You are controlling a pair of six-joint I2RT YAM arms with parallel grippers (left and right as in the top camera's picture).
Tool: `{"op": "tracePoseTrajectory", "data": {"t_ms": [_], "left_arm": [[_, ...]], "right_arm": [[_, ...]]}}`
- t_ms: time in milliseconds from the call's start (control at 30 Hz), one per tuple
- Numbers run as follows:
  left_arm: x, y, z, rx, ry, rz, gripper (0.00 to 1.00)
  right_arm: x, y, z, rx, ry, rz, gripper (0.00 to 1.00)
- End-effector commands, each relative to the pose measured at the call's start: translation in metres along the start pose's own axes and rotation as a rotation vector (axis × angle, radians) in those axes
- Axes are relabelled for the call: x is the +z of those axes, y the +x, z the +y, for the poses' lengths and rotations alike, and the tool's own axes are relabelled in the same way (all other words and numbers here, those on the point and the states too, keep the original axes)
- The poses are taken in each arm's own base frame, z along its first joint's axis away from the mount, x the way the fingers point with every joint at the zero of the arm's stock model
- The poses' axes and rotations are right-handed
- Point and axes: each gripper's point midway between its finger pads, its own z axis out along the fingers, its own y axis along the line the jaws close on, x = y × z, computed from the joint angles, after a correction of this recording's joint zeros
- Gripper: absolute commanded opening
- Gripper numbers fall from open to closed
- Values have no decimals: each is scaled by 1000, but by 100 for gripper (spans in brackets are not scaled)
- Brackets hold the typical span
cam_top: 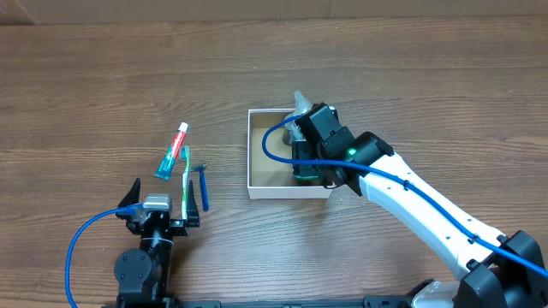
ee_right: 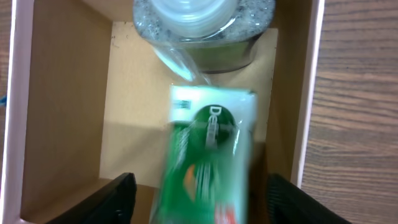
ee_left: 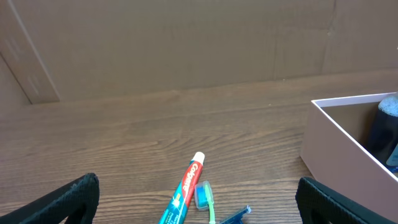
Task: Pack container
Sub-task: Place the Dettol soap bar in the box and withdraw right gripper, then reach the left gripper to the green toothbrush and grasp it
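Container point(cam_top: 287, 192) sat near the middle of the bench, square and lidless. The right arm reached into it from the front right corner, wrist bent down over the brown floor. The right gripper point(ee_right: 200, 198) had its jaws spread wider than the green packet point(ee_right: 208, 162) between them. The packet was blurred, so I cannot tell whether either finger touched it. Its long axis ran away from the gripper toward a clear bottle point(ee_right: 199, 28) standing against the far wall.

The unpacked items lay well left of the container, just ahead of the left gripper point(ee_left: 205, 202), which was held raised at the front left edge, jaws wide and empty. The toothpaste point(cam_top: 173, 151), toothbrush point(cam_top: 186, 175) and razor point(cam_top: 203, 186) all pointed roughly front to back. The left arm was plainly the nearer one, so the next pick likely fell to it.
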Motion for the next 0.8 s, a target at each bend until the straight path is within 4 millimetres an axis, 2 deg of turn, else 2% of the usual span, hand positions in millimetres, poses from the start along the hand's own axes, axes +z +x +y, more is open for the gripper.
{"op": "tracePoseTrajectory", "data": {"t_ms": [0,100,233,300,400,433,500,600,700,767], "left_arm": [[0,0,1,19,-7,-2,100],[0,0,1,19,-7,-2,100],[0,0,1,19,-7,-2,100],[0,0,1,19,-7,-2,100],[0,0,1,19,-7,-2,100],[0,0,1,19,-7,-2,100],[0,0,1,19,-7,-2,100],[0,0,1,19,-7,-2,100],[0,0,1,19,-7,-2,100],[0,0,1,19,-7,-2,100]], "right_arm": [[-7,-3,1,-9,-2,-20,77],[-23,-9,-2,-2,5,-37,79],[-58,-23,-36,74,84,-100,83],[-77,-27,-64,142,112,-125,84],[-104,-28,-123,296,186,-151,100],[-110,-26,-141,345,214,-150,100],[-118,-18,-177,438,274,-134,100],[-122,-9,-204,513,323,-110,100],[-124,-7,-217,553,343,-109,100],[-124,-7,-218,557,344,-110,100]]}}
